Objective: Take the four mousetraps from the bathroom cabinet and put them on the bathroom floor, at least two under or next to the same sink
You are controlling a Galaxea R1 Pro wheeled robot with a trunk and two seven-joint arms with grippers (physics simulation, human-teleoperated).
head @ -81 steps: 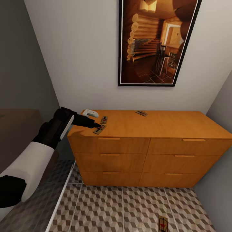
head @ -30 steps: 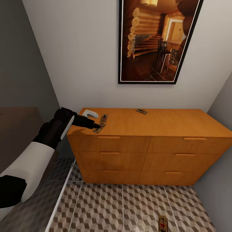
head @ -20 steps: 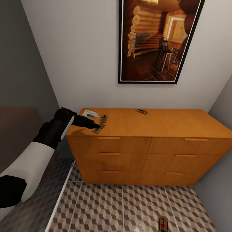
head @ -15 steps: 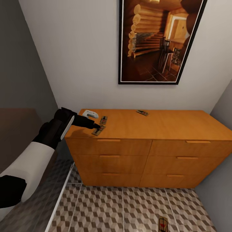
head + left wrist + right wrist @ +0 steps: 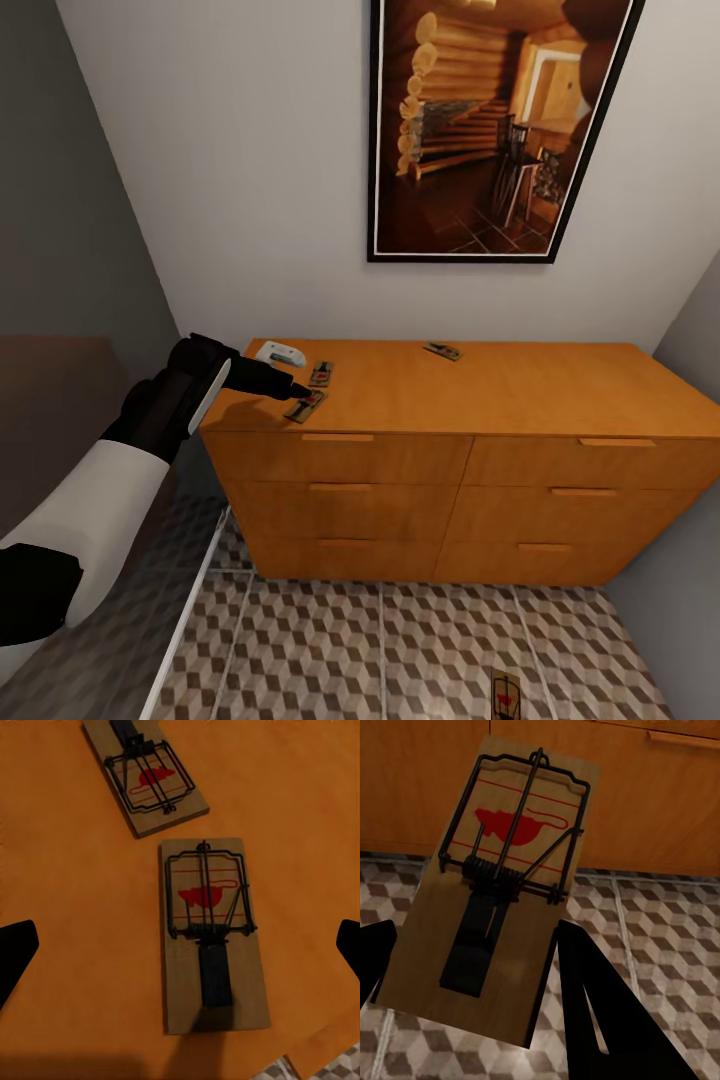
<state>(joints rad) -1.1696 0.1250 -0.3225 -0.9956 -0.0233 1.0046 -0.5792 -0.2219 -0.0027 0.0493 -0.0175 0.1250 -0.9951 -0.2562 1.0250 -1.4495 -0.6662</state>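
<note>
Three mousetraps lie on top of the orange-brown cabinet [image 5: 450, 460]: one near the front left edge [image 5: 306, 405], one just behind it [image 5: 321, 374], one further back [image 5: 441, 351]. My left gripper [image 5: 300, 392] hovers open over the front mousetrap [image 5: 214, 937], its fingertips [image 5: 16, 952] spread wide on either side, with the second trap [image 5: 146, 780] beyond. My right gripper [image 5: 472, 937] is shut on a fourth mousetrap [image 5: 510, 907], held above the cube-patterned bathroom floor [image 5: 380, 650]; that trap [image 5: 506, 693] shows at the head view's lower edge. The sink is out of view.
A small white part of my left arm shows above the cabinet's back left corner, close to the left gripper. A large framed picture [image 5: 480, 130] hangs on the wall above. Grey walls close in on both sides of the cabinet. A white-edged panel [image 5: 190, 600] runs along the floor at left.
The camera has shifted a little, so the cabinet looks slightly larger in the picture. The left gripper stays open over the same front trap; the right keeps its trap.
</note>
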